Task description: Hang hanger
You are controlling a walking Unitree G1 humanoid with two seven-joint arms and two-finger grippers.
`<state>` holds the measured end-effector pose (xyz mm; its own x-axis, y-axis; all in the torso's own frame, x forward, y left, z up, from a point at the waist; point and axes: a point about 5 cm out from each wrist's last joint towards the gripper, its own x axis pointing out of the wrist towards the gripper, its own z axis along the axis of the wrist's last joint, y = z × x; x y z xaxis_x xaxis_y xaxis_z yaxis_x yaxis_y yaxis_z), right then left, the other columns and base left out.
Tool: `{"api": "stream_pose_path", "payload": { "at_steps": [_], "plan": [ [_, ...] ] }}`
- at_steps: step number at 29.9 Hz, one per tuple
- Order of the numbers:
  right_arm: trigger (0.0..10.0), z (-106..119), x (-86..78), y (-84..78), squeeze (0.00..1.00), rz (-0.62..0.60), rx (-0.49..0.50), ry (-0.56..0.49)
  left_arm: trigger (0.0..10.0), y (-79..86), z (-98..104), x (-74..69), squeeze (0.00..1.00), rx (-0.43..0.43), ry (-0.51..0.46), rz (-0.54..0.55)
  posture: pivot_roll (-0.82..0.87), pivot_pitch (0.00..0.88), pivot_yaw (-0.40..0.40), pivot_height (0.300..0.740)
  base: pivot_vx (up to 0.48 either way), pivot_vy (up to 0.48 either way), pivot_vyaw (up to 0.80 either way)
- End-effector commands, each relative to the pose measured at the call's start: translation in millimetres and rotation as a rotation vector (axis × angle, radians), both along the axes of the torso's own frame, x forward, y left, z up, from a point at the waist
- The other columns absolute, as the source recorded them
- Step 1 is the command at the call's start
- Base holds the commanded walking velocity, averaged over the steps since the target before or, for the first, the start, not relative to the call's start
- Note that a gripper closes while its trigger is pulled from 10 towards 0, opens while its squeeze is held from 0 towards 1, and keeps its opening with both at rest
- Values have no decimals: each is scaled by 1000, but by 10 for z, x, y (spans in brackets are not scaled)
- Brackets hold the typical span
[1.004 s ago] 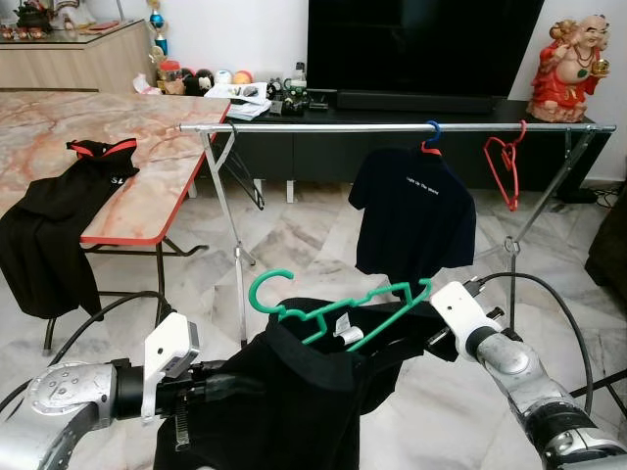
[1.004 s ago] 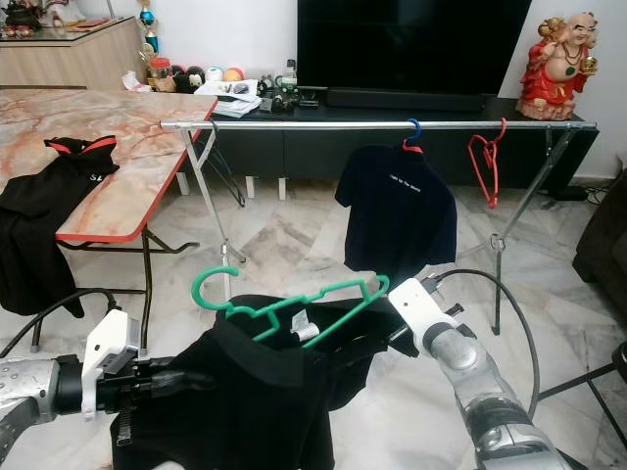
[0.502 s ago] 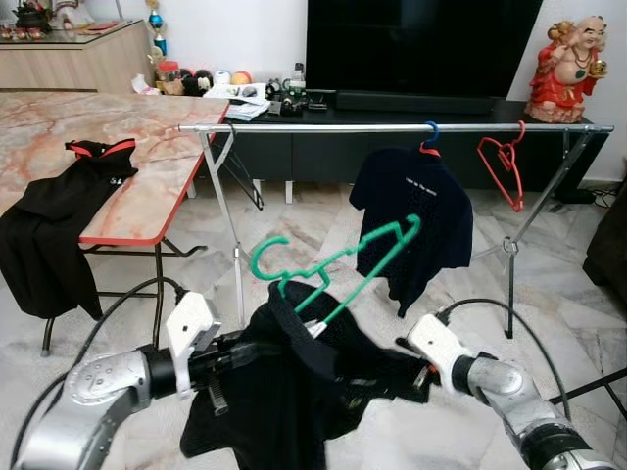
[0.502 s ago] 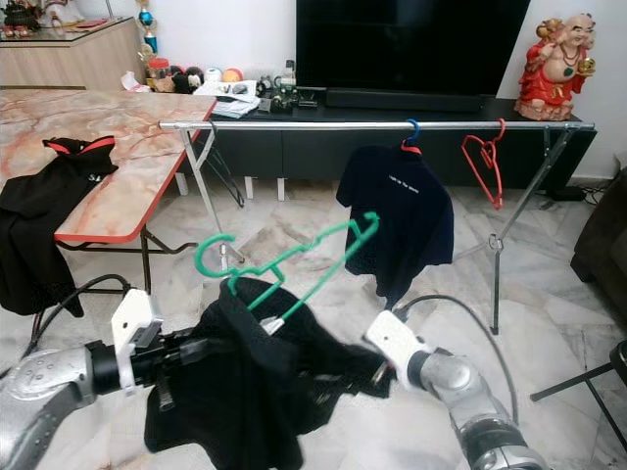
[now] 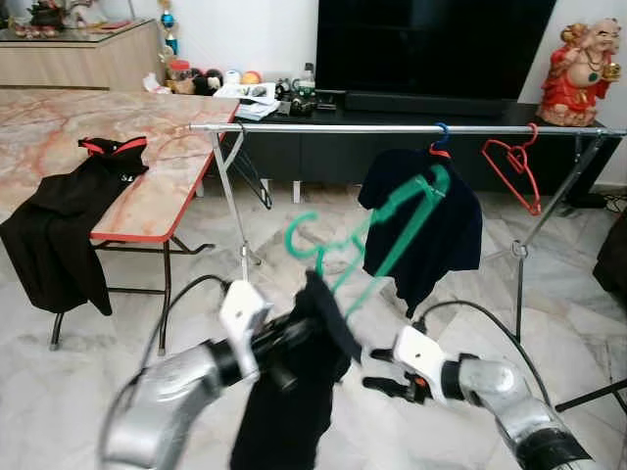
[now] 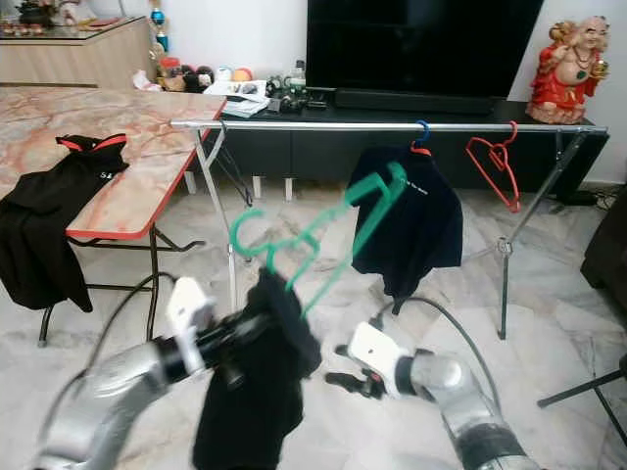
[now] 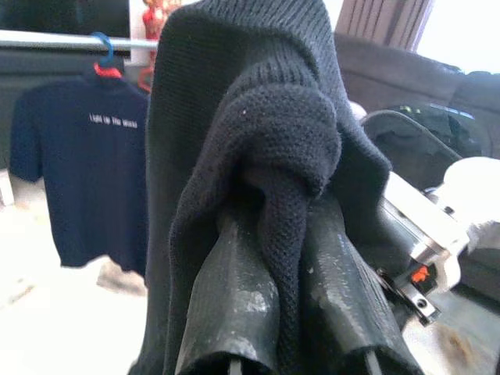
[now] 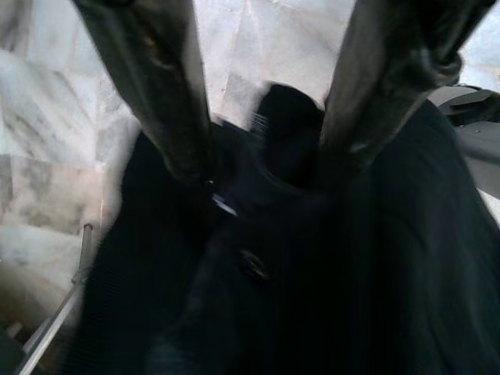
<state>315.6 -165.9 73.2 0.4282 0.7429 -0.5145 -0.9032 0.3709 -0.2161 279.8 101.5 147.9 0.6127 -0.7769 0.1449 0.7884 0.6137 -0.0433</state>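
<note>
A living room floored in pale veined marble tile (image 5: 88, 392), with a dark television (image 5: 431, 44) above a low black cabinet and a red-robed laughing figurine (image 5: 588, 64) at the far right. A silver clothes rail (image 5: 323, 128) spans the middle of the room; a navy T-shirt (image 5: 431, 230) hangs from it on a blue-hooked hanger, and an empty red hanger (image 5: 511, 171) dangles nearer the rail's right end. To the left, a marble-topped table (image 5: 59, 127) with a red edge carries a black garment with red trim (image 5: 69, 225) draped over its side.

In the foreground the left gripper (image 7: 293, 289) has its two fingers pinched closed on a fold of a black knit garment (image 5: 289, 392), which hangs limp below it. A green hanger (image 5: 367, 245) rises tilted from the garment's collar, the end opposite its hook toward the rail but below and short of it. The right gripper (image 6: 343, 377) sits low beside the cloth, its fingers (image 8: 156, 94) spread apart and empty, with the dark fabric beyond them. Both arms are motion-blurred, the left more so.
</note>
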Motion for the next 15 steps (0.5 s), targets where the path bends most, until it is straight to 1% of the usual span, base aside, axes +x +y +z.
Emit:
{"api": "stream_pose_path", "payload": {
  "at_steps": [1, 2, 4, 5, 6, 8, 9, 10, 12, 13, 14, 15],
  "plan": [
    [10000, 24, -24, -39, 1000, 10, 8, -1, 10000, 37, 62, 64, 0, 1, -41, 62, 142, 0, -39, 740, 0, 0, 0],
    [10000, 60, -34, -32, 1000, 30, 11, -15, 10000, 53, 3, 88, 0, 55, -17, 74, 138, 0, -38, 740, 0, 0, 0],
    [10000, 60, -34, -32, 1000, 30, 11, -15, 10000, 53, 3, 88, 0, 55, -17, 74, 138, 0, -38, 740, 0, 0, 0],
    [10000, 79, -39, -33, 525, 42, 6, -21, 10000, 66, -38, 99, 0, 103, -11, 79, 138, 0, -38, 740, 0, 0, 0],
    [10000, 97, -34, -40, 525, 53, -24, -40, 10000, 90, -104, 114, 0, 176, 0, 91, 138, 0, -39, 740, 0, 0, 0],
    [10000, 97, -34, -40, 525, 53, -24, -40, 10000, 90, -104, 114, 0, 176, 0, 91, 138, 0, -39, 740, 0, 0, 0],
    [10000, 181, -18, -28, 0, 86, -72, -83, 10000, 191, -265, 192, 0, 325, 54, 185, 136, 0, -35, 740, 0, 0, 0],
    [10000, 225, -19, -9, 0, 105, -71, -95, 10000, 234, -312, 222, 0, 361, 79, 230, 136, 0, -35, 740, 0, 0, 0],
    [10000, 225, -19, -9, 0, 105, -71, -95, 10000, 234, -312, 222, 0, 361, 79, 230, 136, 0, -35, 740, 0, 0, 0],
    [10000, 298, -17, 28, 0, 124, -54, -117, 10000, 282, -347, 263, 0, 366, 114, 297, 133, 0, -36, 740, 0, 0, 0],
    [10000, 365, -6, 54, 0, 138, -54, -145, 10000, 314, -377, 285, 0, 369, 142, 340, 127, 0, -35, 740, 0, 0, 0],
    [10000, 365, -6, 54, 0, 138, -54, -145, 10000, 314, -377, 285, 0, 369, 142, 340, 127, 0, -35, 740, 0, 0, 0]
  ]
}}
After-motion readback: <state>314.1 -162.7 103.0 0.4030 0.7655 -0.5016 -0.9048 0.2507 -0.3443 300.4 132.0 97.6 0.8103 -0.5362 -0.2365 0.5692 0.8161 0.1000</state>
